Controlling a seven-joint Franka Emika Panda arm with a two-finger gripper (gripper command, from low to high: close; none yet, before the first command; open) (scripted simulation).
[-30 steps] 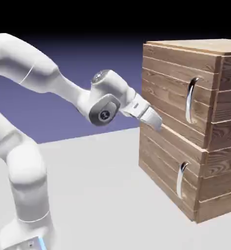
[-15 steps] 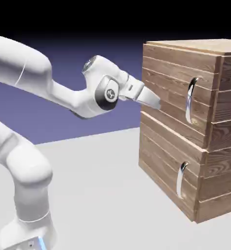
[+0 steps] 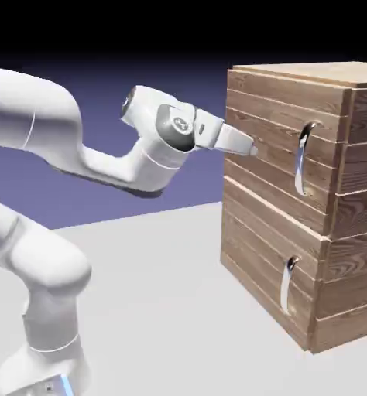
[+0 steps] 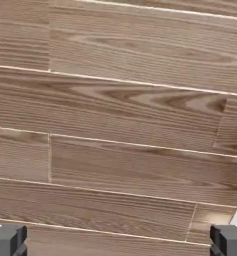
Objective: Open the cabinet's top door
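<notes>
The exterior view has a pale, smooth tabletop (image 3: 156, 286) running under the white arm (image 3: 47, 271) and the cabinet (image 3: 276, 240), with a blue-violet backdrop (image 3: 179, 77) darkening to black at the top. The cabinet, all brown planks (lighter along the seams), stands at the exterior view's right. Its top door (image 3: 276, 143) is the upper panel, shut, with a long curved silver handle (image 3: 301, 158) near its right edge; the lower door (image 3: 268, 247) sits beneath, also shut, with a shorter silver handle (image 3: 287, 286).

The gripper (image 3: 254, 150) points at the upper panel, left of the long handle and apart from it. In the hand view its two grey fingertips (image 4: 9, 240) are spread wide, nothing between them but planks beyond. Nothing stands between gripper and handle.
</notes>
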